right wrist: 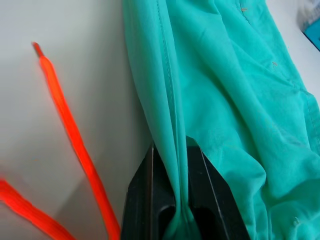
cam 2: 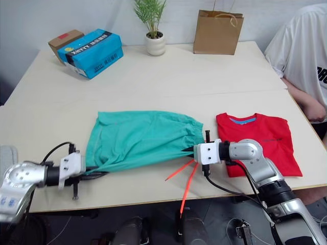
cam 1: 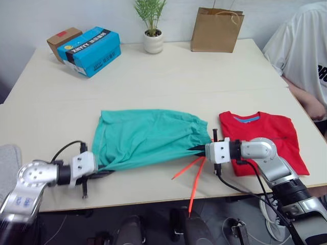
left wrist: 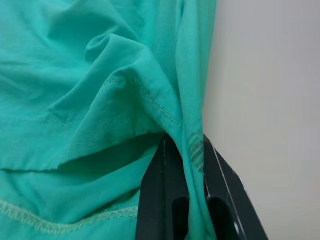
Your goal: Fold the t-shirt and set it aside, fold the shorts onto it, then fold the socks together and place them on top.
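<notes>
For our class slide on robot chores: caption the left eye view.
Both black-fingered grippers, left and right, pinch the teal-green fabric shorts beside the folded red t-shirt.

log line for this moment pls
step: folding shorts | left gripper: shut on teal-green fabric shorts near corner | right gripper: shut on the other corner | folded bright red t-shirt: beside shorts on table

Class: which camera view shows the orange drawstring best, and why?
The left eye view: the drawstring shows both strands, one running off the table edge. The right eye view shows it likewise; the right wrist view shows partial strands.
</notes>
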Robot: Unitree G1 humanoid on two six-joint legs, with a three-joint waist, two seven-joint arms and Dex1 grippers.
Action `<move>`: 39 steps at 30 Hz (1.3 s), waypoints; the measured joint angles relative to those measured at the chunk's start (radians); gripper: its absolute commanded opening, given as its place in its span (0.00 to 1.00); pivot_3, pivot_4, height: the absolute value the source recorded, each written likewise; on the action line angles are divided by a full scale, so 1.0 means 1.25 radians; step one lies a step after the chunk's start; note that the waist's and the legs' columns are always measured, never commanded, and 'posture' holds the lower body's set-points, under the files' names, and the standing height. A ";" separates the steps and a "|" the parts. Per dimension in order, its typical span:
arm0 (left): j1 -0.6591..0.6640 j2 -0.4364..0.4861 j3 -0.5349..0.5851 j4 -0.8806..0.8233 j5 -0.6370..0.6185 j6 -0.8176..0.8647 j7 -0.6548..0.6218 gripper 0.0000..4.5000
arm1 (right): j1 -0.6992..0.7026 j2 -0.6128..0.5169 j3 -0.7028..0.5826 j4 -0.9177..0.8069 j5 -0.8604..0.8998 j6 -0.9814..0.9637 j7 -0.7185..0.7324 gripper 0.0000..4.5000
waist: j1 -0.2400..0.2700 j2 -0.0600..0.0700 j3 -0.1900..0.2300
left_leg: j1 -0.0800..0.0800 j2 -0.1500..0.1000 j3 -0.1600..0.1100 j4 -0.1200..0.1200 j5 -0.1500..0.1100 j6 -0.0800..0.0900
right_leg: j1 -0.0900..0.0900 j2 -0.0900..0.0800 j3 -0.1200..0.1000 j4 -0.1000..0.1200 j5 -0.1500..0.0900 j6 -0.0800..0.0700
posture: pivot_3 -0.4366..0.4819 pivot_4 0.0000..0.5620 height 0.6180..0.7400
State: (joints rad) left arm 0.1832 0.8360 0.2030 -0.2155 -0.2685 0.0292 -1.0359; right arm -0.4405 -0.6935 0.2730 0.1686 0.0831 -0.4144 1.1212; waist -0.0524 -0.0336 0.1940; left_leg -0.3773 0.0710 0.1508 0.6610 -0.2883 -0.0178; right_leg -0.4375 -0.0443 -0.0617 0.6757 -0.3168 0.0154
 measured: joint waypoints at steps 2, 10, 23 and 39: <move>0.073 -0.030 0.028 -0.075 -0.002 0.025 0.045 0.01 | 0.031 -0.005 -0.004 -0.003 0.027 0.012 0.022 0.00 | 0.007 0.000 0.000 | 0.005 0.000 -0.001 -0.002 -0.002 0.002 | 0.006 0.000 -0.001 -0.004 0.000 0.000 | 0.48 0.27 1.00; 0.088 -0.040 0.053 -0.125 -0.016 0.098 0.100 0.22 | 0.091 -0.015 -0.047 -0.054 0.142 0.148 0.055 0.30 | 0.019 0.000 0.000 | 0.007 0.000 -0.002 -0.006 -0.003 0.004 | 0.008 0.000 -0.001 -0.008 0.002 -0.001 | 0.48 0.27 1.00; 0.025 0.092 0.335 -0.180 -0.468 0.515 0.039 0.54 | 0.163 -0.095 -0.282 -0.361 0.626 0.683 -0.019 0.62 | 0.014 0.000 0.000 | 0.007 0.000 -0.003 -0.010 -0.001 0.002 | 0.008 0.001 -0.002 -0.011 0.002 -0.002 | 0.48 0.27 1.00; -0.288 -0.227 -0.222 -0.008 -0.083 0.326 0.274 0.01 | 0.085 0.252 0.022 -0.160 0.109 0.423 -0.274 0.00 | 0.016 0.000 -0.003 | 0.005 -0.001 0.000 -0.009 0.001 -0.001 | 0.007 0.001 0.000 -0.012 0.002 0.000 | 0.48 0.27 1.00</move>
State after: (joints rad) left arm -0.1763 0.5525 -0.0746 -0.2256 -0.3725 0.4361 -0.6932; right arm -0.3344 -0.3790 0.3007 -0.0314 0.2188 0.1140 0.7790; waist -0.0320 -0.0339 0.1903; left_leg -0.3704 0.0695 0.1506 0.6491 -0.2869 -0.0193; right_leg -0.4289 -0.0427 -0.0620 0.6610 -0.3141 0.0159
